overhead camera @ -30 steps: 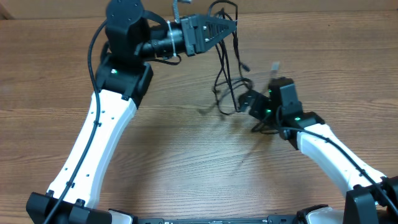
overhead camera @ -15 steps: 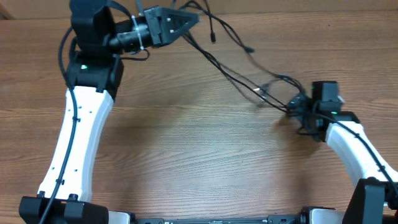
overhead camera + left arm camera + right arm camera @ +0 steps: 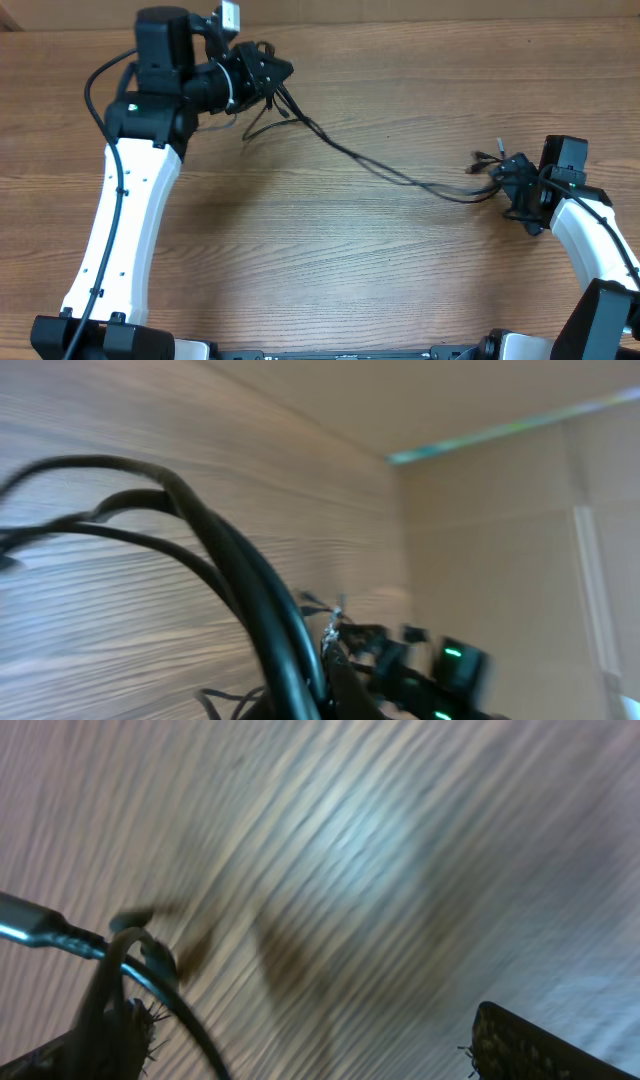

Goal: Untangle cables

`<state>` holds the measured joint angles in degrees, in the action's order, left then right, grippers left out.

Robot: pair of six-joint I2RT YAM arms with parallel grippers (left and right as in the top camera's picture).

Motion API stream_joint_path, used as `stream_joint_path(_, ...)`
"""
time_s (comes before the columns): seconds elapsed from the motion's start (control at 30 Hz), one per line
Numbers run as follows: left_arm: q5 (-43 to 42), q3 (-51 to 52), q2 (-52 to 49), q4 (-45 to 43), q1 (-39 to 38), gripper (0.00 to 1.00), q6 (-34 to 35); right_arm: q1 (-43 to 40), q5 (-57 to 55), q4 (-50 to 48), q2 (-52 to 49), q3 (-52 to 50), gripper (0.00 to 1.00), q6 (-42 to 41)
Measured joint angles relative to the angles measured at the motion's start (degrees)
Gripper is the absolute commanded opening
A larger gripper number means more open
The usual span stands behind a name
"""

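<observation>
Across the wooden table [image 3: 330,280], the black cables [image 3: 385,170] are stretching in a long line from one claw to the other. At the far left, the left claw [image 3: 272,76] is squeezing shut on one bunched end. The right claw [image 3: 516,186] is standing wide open, with the other end hooking around one finger [image 3: 70,1055].

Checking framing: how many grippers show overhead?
2: the left gripper at upper left, the right gripper near the right edge, the cables strung between them.
</observation>
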<state>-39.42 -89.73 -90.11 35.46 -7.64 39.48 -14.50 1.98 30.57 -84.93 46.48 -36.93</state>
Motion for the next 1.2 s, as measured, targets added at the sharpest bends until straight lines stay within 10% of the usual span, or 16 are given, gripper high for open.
stream_joint_path(0.4,28.2,-0.24,-2.23,13.51,-11.8,0.68,-2.73,9.35,28.2,-4.63,0.0,-0.02,1.0,14.86)
stream_joint_path(0.8,35.04,-0.33,-13.75,22.62,-13.4,0.76,-3.28,10.47,38.77,-3.74,1.7,-0.04,1.0,16.85)
stream_joint_path(0.9,35.21,-0.33,-14.43,23.02,-13.4,0.94,-3.32,11.34,39.41,-2.32,1.97,-0.04,1.0,17.97)
stream_joint_path(1.2,35.43,-0.33,-16.33,23.1,-13.4,1.0,-3.5,29.49,31.52,-6.99,2.05,-0.11,1.0,21.7)
